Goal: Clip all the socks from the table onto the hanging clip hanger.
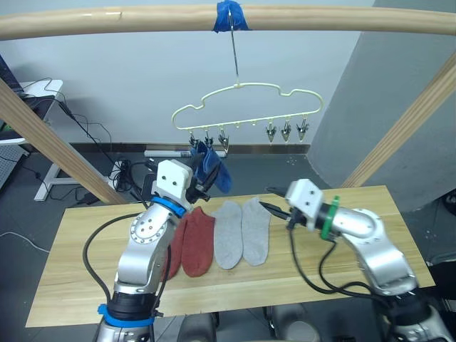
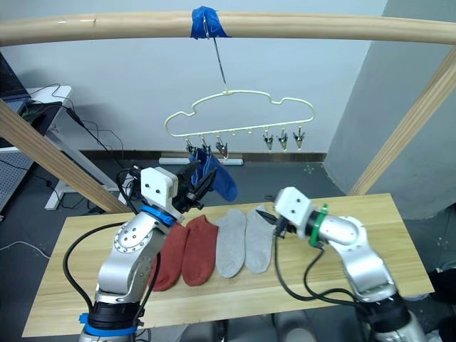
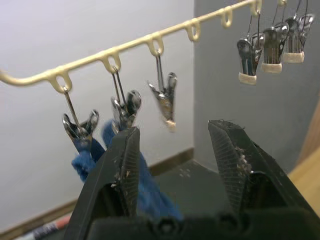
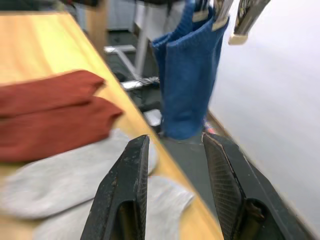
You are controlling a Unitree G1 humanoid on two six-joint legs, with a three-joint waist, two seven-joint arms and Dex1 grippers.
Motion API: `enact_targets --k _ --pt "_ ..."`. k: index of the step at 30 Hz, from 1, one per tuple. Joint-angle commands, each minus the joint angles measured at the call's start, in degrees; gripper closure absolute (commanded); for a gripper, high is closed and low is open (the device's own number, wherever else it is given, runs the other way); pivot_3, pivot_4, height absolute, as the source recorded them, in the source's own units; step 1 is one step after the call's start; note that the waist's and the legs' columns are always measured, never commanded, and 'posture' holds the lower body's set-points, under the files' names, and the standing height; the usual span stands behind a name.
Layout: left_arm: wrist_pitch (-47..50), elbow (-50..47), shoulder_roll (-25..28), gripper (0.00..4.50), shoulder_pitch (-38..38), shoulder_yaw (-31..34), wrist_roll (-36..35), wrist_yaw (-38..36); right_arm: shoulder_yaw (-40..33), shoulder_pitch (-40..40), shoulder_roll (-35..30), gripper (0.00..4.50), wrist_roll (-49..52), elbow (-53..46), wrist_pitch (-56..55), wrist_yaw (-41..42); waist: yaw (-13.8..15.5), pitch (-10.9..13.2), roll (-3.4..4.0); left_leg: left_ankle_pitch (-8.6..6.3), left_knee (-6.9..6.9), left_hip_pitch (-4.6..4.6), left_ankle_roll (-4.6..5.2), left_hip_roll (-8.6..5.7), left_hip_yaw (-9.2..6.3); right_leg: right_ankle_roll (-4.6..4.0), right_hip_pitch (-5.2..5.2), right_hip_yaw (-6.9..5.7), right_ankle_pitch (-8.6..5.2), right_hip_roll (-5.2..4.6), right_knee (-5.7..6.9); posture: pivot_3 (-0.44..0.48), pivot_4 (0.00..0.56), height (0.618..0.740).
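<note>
Blue socks (image 1: 211, 166) clipped on clip hanger (image 1: 246, 107), both grippers' jaws gaping empty, grey socks (image 1: 242, 231) at table (image 1: 370, 203) far edge.

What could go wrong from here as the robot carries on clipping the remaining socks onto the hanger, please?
1. The left pincer is open and empty right by the blue socks on the clip hanger; a careless move might tug them off or set the hanger swinging.
2. The right pincer, also open, hovers at the grey socks, which lie touching; it could pinch both at once.
3. The red socks lie partly under the left arm, which could drag them.
</note>
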Motion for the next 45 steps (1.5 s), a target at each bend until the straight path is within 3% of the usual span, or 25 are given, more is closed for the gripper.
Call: enact_targets --k 1,5,14,19,45 --pt "-2.3 -0.1 -1.7 2.12 -0.5 -1.4 1.2 1.0 -6.0 -1.6 -2.1 2.78 7.6 -6.8 5.2 1.4 -0.2 0.0 0.0 0.0 0.0 0.02 0.0 -0.01 0.04 0.01 0.0 0.03 0.01 0.06 0.0 -0.233 0.23 0.74" --pt "-2.5 1.4 -4.6 2.12 -2.6 -1.5 1.9 3.5 -10.1 -5.3 -2.8 2.78 13.9 -10.2 11.8 -0.5 -0.1 0.0 0.0 0.01 0.02 0.01 0.02 0.01 0.03 0.01 0.0 0.02 0.03 0.18 0.02 -0.241 0.226 0.74" --pt "-3.8 4.0 -7.1 2.12 -5.0 -1.2 3.5 6.7 -11.0 -5.7 -4.4 2.78 16.7 -11.6 14.9 -4.0 0.0 0.0 -0.01 0.01 0.01 -0.03 0.02 0.02 0.04 -0.01 0.01 0.02 0.05 0.2 -0.07 -0.248 0.223 0.74" --pt "-3.7 5.5 -7.9 3.27 -6.2 -1.1 4.6 8.1 -10.4 -5.6 -4.5 2.72 17.4 -11.9 14.9 -5.3 0.0 0.0 -0.01 0.01 0.01 -0.03 0.02 0.02 0.05 -0.01 0.01 -0.01 0.05 0.21 -0.06 -0.251 0.221 0.74" --pt "-6.2 14.5 -9.4 3.27 -13.9 0.5 5.0 10.6 -10.4 -5.3 -6.6 2.72 20.9 -12.4 15.4 -7.5 -0.1 0.0 -0.01 0.01 0.02 -0.03 0.01 -0.02 0.12 -0.01 0.01 -0.01 0.05 0.24 -0.05 -0.266 0.22 0.74"
